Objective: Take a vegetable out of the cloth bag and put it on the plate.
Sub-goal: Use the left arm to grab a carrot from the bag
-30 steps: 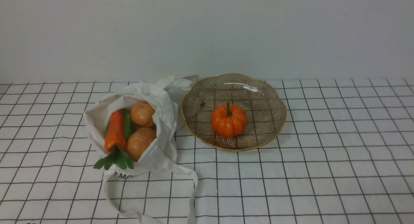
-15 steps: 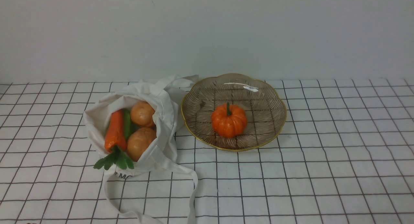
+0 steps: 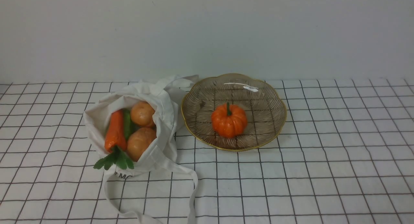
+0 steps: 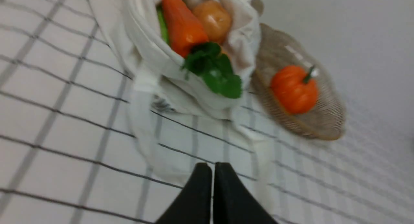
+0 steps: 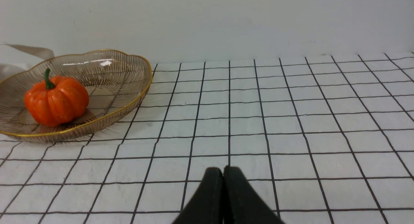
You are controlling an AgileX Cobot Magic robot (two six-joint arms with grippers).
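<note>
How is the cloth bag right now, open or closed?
Open. The cloth bag lies with its mouth spread wide, showing a carrot and two round brownish vegetables inside.

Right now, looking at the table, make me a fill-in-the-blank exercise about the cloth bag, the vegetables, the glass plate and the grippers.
The only thing on the gold-rimmed glass plate is a small orange ____.
In the front view, the white cloth bag lies to the ____ of the plate.
The long orange vegetable with green leaves in the bag is a ____.
The left gripper and the right gripper both have their jaws ____.
Missing words: pumpkin, left, carrot, shut.
</note>
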